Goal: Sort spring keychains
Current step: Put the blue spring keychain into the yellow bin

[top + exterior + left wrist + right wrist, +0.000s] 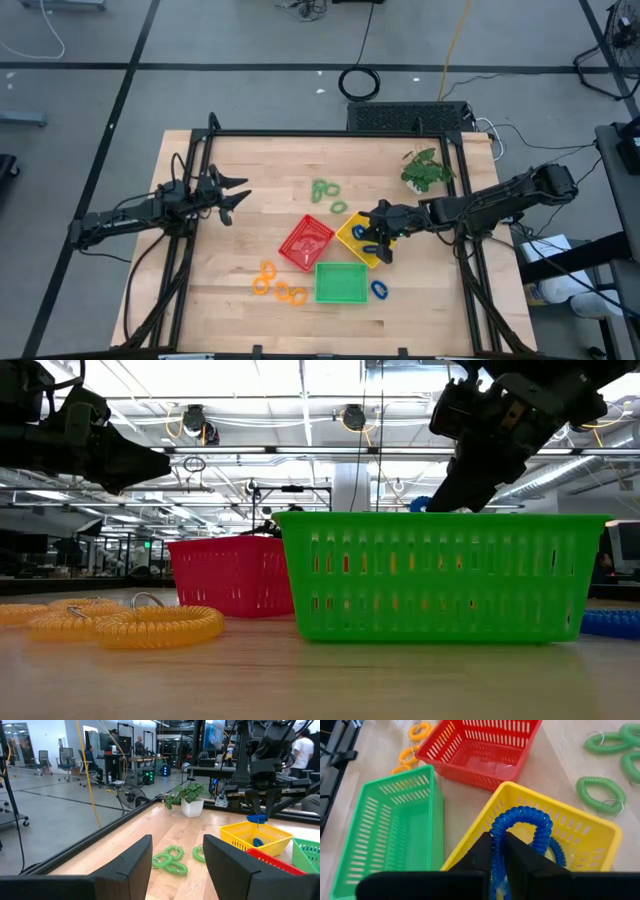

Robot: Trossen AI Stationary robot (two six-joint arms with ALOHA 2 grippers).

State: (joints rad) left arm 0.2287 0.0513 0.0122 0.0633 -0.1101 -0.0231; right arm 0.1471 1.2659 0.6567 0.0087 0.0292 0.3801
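I see three square trays clustered near the middle of my wooden worktop: a red tray, tilted, just beside a yellow tray, with a green tray in front of both; a small leafy plant in a white pot stands near the far right corner; people sit at desks in the room beyond
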